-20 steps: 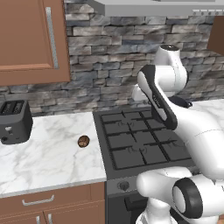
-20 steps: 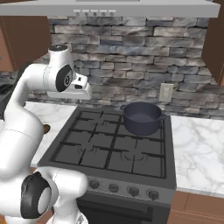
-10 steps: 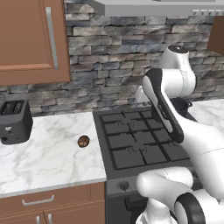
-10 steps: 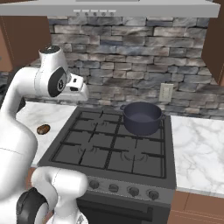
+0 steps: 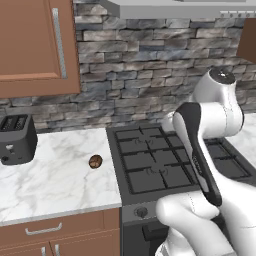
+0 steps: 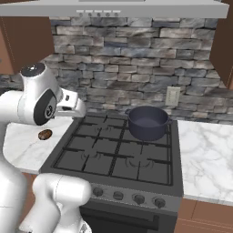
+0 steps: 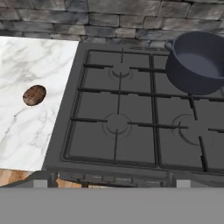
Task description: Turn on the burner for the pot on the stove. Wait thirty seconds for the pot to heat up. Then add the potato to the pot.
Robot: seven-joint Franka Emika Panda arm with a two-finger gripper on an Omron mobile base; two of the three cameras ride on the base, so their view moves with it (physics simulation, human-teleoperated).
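Where right base view catches pot [image 6: 146, 124] on stove [image 6: 104, 157] | left: toaster [image 5: 16, 139], potato [image 5: 95, 161] | tool [image 7: 112, 183] released

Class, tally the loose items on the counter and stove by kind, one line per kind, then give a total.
Pots: 1, the dark blue-grey pot on the stove
Potatoes: 1, the brown potato on the marble counter
Toasters: 1, the black toaster on the counter
Total: 3

Grey stacked-stone backsplash wall [image 5: 130, 65], white marble countertop [image 5: 50, 175], brown wood upper cabinet [image 5: 30, 45] with metal bar handle, black toaster [image 5: 16, 140], steel range hood [image 6: 113, 8], beige wall outlet [image 6: 172, 96].
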